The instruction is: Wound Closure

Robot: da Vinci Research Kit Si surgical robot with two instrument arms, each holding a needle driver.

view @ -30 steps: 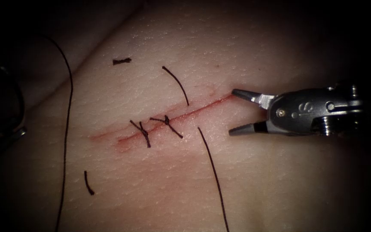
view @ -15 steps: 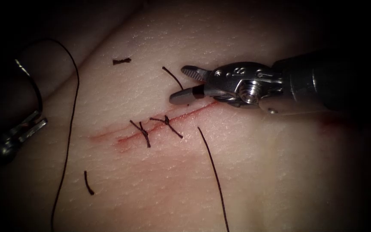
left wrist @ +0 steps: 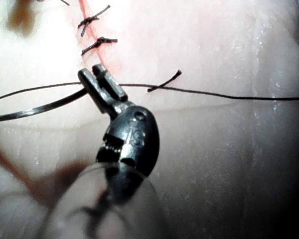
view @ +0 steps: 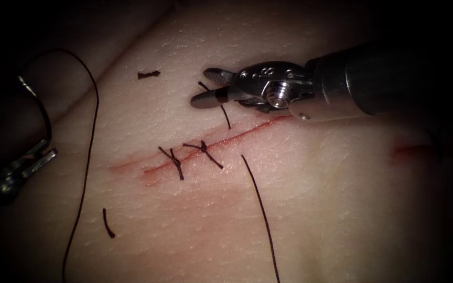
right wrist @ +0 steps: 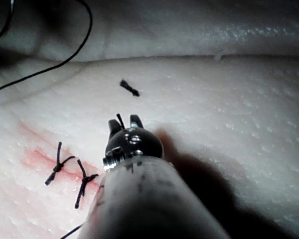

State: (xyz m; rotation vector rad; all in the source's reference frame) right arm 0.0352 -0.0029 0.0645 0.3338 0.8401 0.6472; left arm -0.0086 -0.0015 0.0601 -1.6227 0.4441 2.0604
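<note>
The cut [view: 247,131] runs slantwise across the tissue [view: 342,209], with two knotted stitches [view: 176,162] on its left half. My right tool [view: 201,86] hovers above the cut. Its jaws stand narrowly open around the short free tail of thread [view: 225,116] that enters the tissue just above the cut. That tail pokes up between the right tool's jaws [right wrist: 123,122]. My left tool [view: 48,147] is far left of the cut, off the tissue, shut on the curved needle [view: 43,112] near one end. The left tool's jaws [left wrist: 93,72] pinch the needle [left wrist: 40,107], which is out of the tissue.
A long thread [view: 260,204] leaves the tissue below the cut and runs down out of view. Another long strand [view: 85,157] loops down the left side. Two cut ends of thread [view: 149,74] [view: 108,222] lie loose. Red fluid [view: 410,151] marks the tissue at right.
My right tool moved from the cut's right end up and left to the thread tail, and its jaws narrowed from wide open. The left tool with the needle shifted slightly into view.
</note>
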